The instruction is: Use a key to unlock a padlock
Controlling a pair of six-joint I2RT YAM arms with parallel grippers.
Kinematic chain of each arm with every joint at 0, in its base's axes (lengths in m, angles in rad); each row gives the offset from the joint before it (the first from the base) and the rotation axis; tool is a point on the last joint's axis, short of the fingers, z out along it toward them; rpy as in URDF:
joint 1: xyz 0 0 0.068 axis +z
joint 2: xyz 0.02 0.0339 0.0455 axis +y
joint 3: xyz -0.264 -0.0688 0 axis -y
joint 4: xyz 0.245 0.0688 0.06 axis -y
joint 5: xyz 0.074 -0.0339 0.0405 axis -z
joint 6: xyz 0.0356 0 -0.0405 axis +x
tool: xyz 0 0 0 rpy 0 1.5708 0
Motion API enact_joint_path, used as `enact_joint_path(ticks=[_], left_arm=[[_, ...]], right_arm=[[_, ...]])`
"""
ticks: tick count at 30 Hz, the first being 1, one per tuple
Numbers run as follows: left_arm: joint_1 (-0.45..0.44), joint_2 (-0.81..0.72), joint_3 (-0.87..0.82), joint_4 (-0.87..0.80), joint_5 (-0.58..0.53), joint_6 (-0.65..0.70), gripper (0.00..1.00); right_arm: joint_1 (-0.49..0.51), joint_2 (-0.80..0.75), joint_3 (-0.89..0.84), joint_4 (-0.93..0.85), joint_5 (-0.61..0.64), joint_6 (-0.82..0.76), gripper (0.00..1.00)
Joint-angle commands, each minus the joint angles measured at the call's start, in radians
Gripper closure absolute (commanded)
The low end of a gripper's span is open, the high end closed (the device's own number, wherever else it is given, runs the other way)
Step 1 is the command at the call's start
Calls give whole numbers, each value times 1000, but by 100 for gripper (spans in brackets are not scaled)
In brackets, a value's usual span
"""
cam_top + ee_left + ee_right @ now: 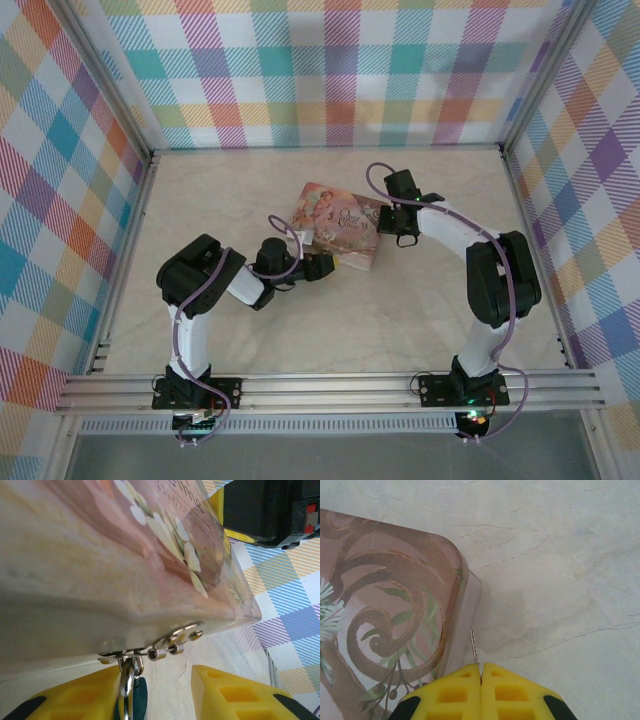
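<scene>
Left gripper (155,700): jaws apart; the padlock (139,701) hangs from the hasp of the tin (100,555), between the fingers. Right gripper (481,679): closed on the key (474,649); key lies just beside the tin's corner.

A: How's the light?
B: Bright and even from overhead. The arms cast only faint, soft shadows on the table (200,200).
A: Sharpness?
B: On the left wrist, the floral tin (100,570) is smeared out of focus, with pale glare along its lower wall. Its hasp (175,639) is crisper. On the right wrist, the right gripper (481,672) is sharp, and a soft grey shadow lies beside the tin.
</scene>
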Motion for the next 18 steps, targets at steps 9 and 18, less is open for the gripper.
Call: enact_joint_path(ticks=[9,18], left_arm=[[32,-25,-15,-119,18,-12,71],[33,-22,1,-167,27,4,85]], right_arm=[[17,32,9,-29,-34,-2,100],[16,24,4,-28,-31,-11,100]])
